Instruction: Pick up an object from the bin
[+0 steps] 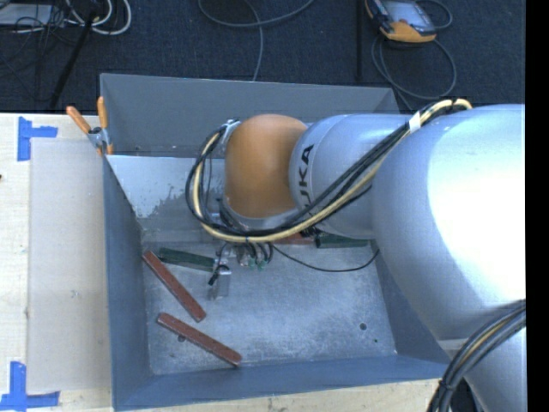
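Dark green stick (184,257) lies flat at the left-middle of the bin (257,383), its right end by the pincer (217,281), whose state I cannot tell, with one reddish-brown stick (174,287) just beside it and a second reddish-brown stick (199,339) nearer the front wall

Thin black cables (260,54) loop over a dark carpeted floor (317,41) along the top of the view. A small orange and grey device (403,17) lies at its upper right, a tangle of white cables (116,11) at upper left
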`<state>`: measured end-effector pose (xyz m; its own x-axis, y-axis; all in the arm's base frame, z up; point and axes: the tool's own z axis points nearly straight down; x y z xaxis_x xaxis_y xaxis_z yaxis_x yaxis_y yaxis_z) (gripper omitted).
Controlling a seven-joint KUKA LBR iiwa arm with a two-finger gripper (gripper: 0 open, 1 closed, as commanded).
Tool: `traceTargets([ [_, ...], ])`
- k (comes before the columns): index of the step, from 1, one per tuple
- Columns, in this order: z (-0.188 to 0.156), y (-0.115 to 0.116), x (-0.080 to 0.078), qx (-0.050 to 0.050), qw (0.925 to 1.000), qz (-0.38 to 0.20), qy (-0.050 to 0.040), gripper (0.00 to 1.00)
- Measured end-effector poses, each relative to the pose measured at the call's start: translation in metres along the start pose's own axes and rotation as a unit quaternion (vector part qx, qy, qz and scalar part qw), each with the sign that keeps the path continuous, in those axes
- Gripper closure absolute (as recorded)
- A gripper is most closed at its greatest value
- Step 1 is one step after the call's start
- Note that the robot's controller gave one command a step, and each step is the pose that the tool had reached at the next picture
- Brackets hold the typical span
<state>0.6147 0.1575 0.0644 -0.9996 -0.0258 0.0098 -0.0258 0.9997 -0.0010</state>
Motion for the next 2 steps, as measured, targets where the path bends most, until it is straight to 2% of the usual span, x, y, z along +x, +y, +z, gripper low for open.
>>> traceTargets([
  [1, -0.006, 0.0, -0.003, -0.001, 1.0, 0.003, -0.0042, 1.0],
  [2, -0.167, -0.034, 0.005, 0.0, 0.985, -0.172, -0.0096, 1.0],
])
